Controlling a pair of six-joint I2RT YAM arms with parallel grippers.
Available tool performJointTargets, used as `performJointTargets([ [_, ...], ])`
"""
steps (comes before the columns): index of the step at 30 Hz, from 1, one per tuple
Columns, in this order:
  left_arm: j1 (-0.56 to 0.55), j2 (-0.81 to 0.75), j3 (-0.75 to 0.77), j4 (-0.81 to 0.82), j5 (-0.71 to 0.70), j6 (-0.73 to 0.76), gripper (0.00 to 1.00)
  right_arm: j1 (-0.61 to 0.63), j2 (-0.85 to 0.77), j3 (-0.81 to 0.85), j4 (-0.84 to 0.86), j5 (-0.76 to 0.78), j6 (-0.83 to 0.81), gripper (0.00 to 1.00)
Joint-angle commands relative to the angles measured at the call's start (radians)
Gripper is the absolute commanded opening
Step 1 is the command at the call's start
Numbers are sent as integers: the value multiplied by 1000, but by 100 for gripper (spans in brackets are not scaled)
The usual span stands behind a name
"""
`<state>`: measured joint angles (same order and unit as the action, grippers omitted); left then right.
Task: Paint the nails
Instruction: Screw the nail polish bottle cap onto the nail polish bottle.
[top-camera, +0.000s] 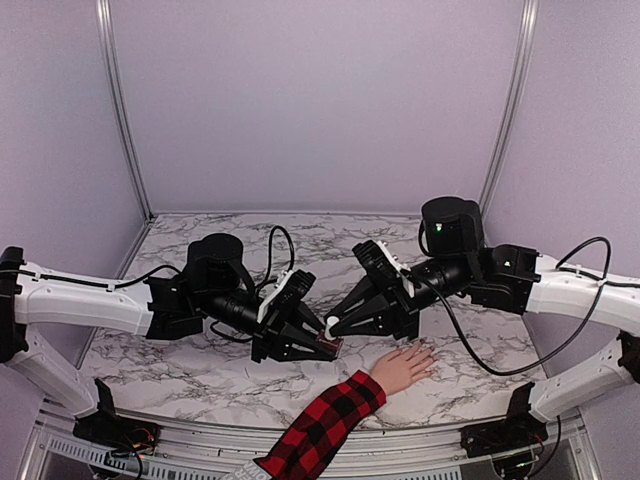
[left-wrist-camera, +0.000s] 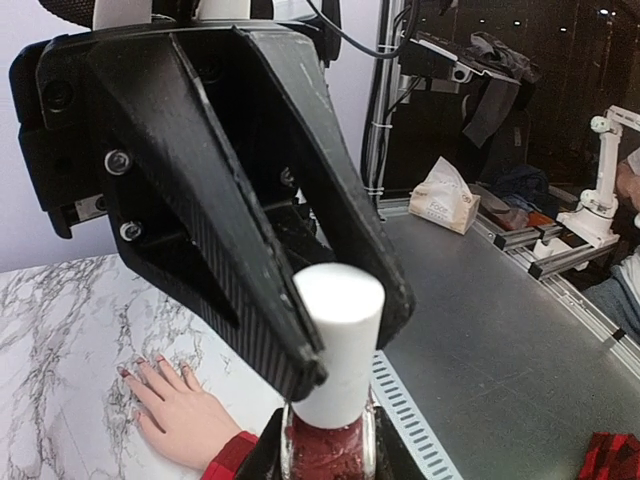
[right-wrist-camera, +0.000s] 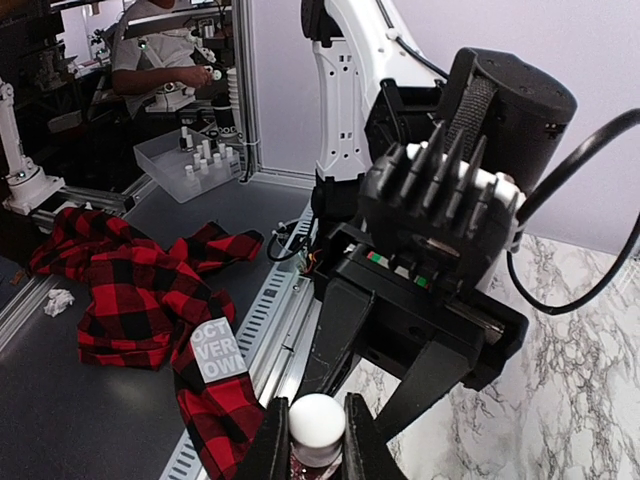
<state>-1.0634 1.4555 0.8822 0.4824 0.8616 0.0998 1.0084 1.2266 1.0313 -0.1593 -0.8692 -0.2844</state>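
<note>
The left gripper was clamped on a small polish bottle, a round glass body full of dark red, glossy and cut off by the bottom edge of the left wrist view. Its own fingers showed only as black slivers on either side of the glass. The right gripper was closed on the white cap, a smooth matt cylinder with a rounded top. One ribbed, wedge-shaped black finger sat on one side of the cap and the other sat on the opposite side, so the rounded top of the cap was fully visible. Whether the cap was loosened could not be made out.

The two grippers met tip to tip above the marble-patterned worktop, white with grey veining. Just beside them, toward the near edge, lay the pale flesh-coloured hand, palm down, with a soft matt skin. It came out of a red-and-black plaid sleeve, which ran off the worktop's front edge.

The nails sat at the tips of its spread fingers, pointing away from the sleeve. They were tiny, reddish dots in the left wrist view and too small to pick out from the top camera. The thumb's nail was hidden.
</note>
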Motion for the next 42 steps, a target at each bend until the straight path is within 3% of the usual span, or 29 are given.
performJointTargets([
  [1, 18, -57, 1, 50, -225, 3, 0, 12, 15, 21, -23, 66, 19, 2],
  [13, 28, -76, -24, 154, -538, -47, 0, -3, 46, 32, 15, 368, 104, 2],
  [30, 26, 38, 10, 252, -1019, -149, 0, -19, 189, 60, 66, 778, 305, 1],
  [36, 28, 63, 17, 263, -1006, -161, 0, -21, 181, 57, 96, 787, 321, 10],
  [42, 31, 57, 9, 234, -739, -110, 0, -35, 110, 20, 121, 753, 291, 32],
])
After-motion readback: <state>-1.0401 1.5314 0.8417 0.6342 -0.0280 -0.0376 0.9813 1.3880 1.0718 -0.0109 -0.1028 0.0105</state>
